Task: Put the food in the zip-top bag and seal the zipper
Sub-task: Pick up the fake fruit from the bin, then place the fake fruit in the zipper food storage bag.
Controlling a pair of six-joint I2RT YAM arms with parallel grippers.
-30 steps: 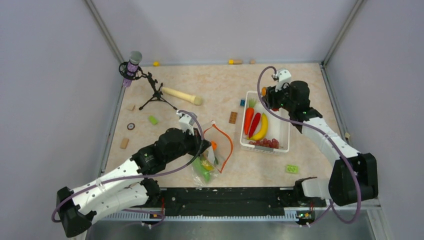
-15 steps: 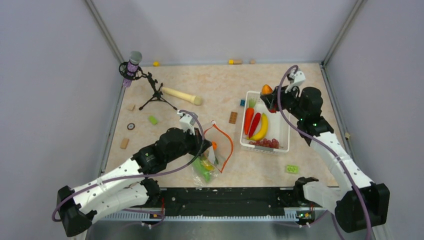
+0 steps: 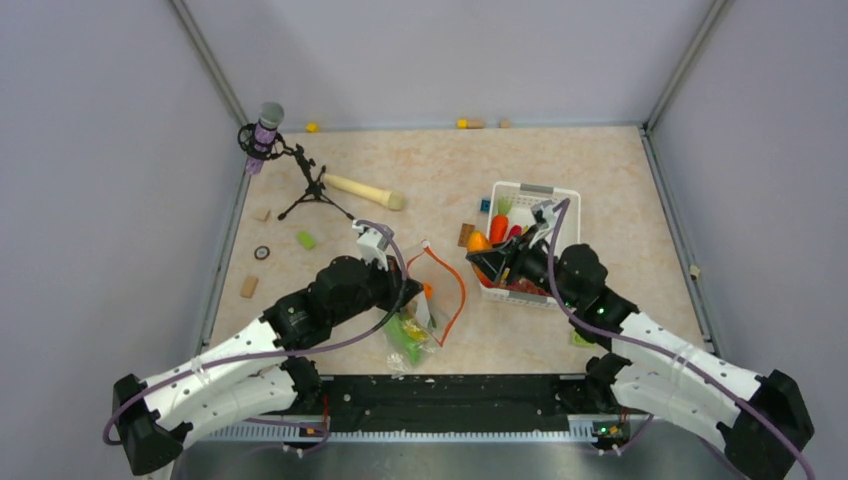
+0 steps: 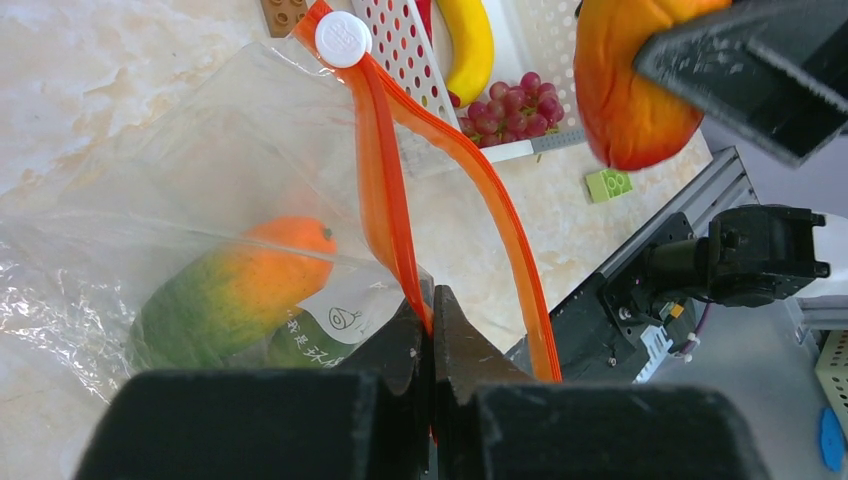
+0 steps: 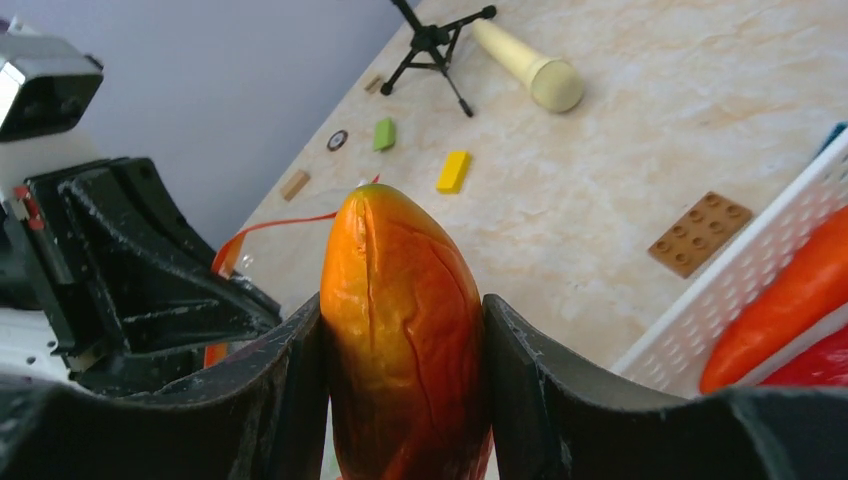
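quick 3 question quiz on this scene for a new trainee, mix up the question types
1. True or false: the left claw is shut on the zipper of the zip-top bag.
2. Which one holds the orange fruit? A the left claw, B the right claw, C neither.
3. Fill in: the banana lies in the white ____.

Key
1. True
2. B
3. basket
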